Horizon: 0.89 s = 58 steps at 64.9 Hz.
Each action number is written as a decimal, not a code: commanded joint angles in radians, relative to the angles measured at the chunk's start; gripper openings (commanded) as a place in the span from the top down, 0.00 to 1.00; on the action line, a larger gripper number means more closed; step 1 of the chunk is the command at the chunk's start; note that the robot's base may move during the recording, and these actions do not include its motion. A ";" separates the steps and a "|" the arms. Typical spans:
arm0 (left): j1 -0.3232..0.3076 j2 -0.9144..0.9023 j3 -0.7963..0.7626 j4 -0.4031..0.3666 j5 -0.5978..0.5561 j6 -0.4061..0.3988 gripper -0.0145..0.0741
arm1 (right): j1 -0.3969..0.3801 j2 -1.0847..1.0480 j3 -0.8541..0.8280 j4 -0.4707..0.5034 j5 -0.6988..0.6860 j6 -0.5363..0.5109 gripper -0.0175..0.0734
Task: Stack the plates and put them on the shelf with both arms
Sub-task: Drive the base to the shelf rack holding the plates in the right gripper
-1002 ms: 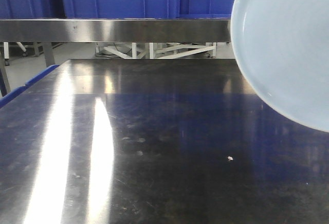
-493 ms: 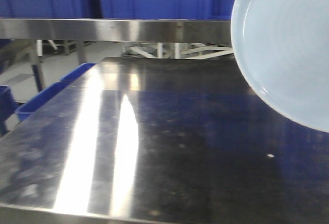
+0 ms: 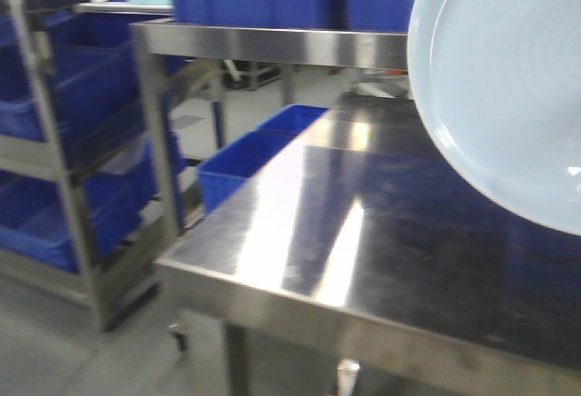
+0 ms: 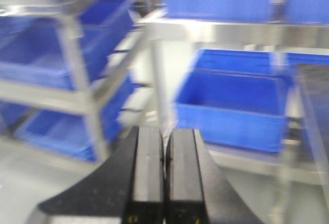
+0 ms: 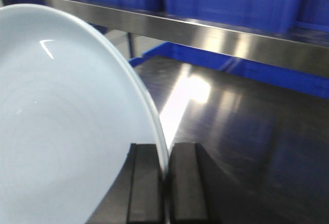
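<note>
One plate point(image 3: 508, 87) shows, pale blue-white and glossy. It hangs tilted in the air above the right side of the dark steel tabletop point(image 3: 381, 232), touching nothing but the right gripper point(image 5: 166, 154). Whether a second plate lies behind it I cannot tell.

The right gripper's two fingers are closed to a sliver and pinch the plate's low rim edge-on, so the whole disc hangs from that one bite. I judge the plate rigid, brittle, slick with glaze, and fairly heavy for so narrow a hold. It could pivot or slip between the pads if swung fast, and a knock against steel would likely chip it. A deeper bite across the rim, or a second hold on the opposite edge, would carry it more surely.

The left gripper point(image 4: 165, 136) has its fingers pressed together with nothing between them and hovers off the table's left end. Beyond it, blurred, stand blue crates point(image 4: 231, 100) and a steel rack point(image 4: 46, 96) of several levels. The edge of another steel table or shelf runs across behind the plate.
</note>
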 commanded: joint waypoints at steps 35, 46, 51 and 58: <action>-0.001 0.004 -0.030 -0.003 -0.082 -0.002 0.74 | 0.000 0.003 -0.031 -0.004 -0.095 -0.001 0.75; -0.001 0.004 -0.030 -0.003 -0.082 -0.002 0.74 | 0.000 0.003 -0.031 -0.004 -0.095 -0.001 0.75; -0.001 0.004 -0.030 -0.003 -0.082 -0.002 0.74 | 0.000 0.003 -0.031 -0.004 -0.095 -0.001 0.75; -0.001 0.004 -0.030 -0.003 -0.082 -0.002 0.74 | 0.000 0.003 -0.031 -0.004 -0.095 -0.001 0.75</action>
